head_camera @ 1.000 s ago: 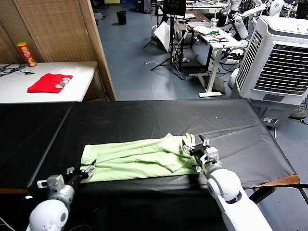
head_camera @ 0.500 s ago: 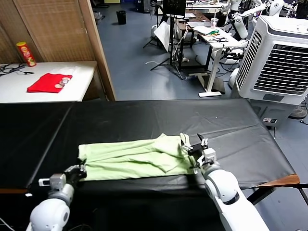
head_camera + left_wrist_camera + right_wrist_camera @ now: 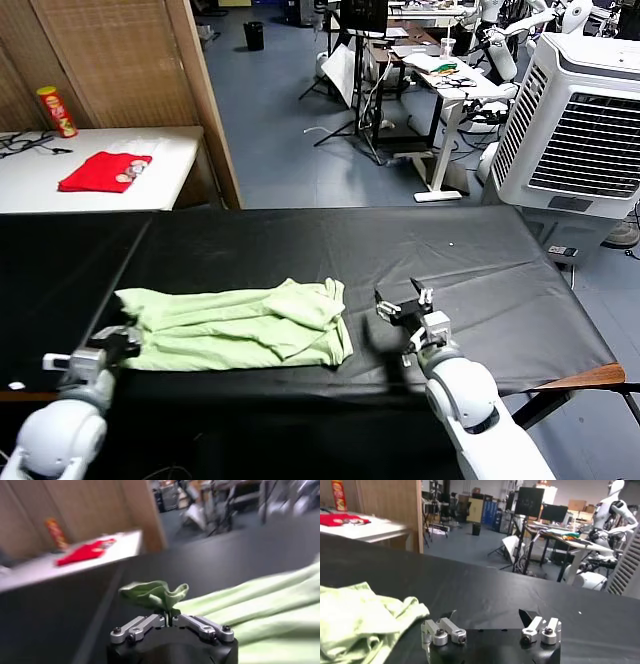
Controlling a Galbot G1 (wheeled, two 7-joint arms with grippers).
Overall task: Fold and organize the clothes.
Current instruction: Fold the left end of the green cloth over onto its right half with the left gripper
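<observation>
Pinching T-shirt (image 3: pixel 235 325) corner, left gripper (image 3: pixel 170 622) hiding fabric edge

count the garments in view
2: a green T-shirt on the black table, its edge pinched by the left gripper; a red garment on the white side table.

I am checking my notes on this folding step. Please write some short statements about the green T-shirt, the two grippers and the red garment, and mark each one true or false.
1. The left gripper has its jaws shut on an edge of the green T-shirt. True.
2. The right gripper holds the T-shirt. False: its jaws are open and empty, apart from the shirt.
3. The T-shirt lies on the black table. True.
4. The red garment lies on the black table. False: it lies on the white table behind.
5. A red can stands beyond the red garment. True.
</observation>
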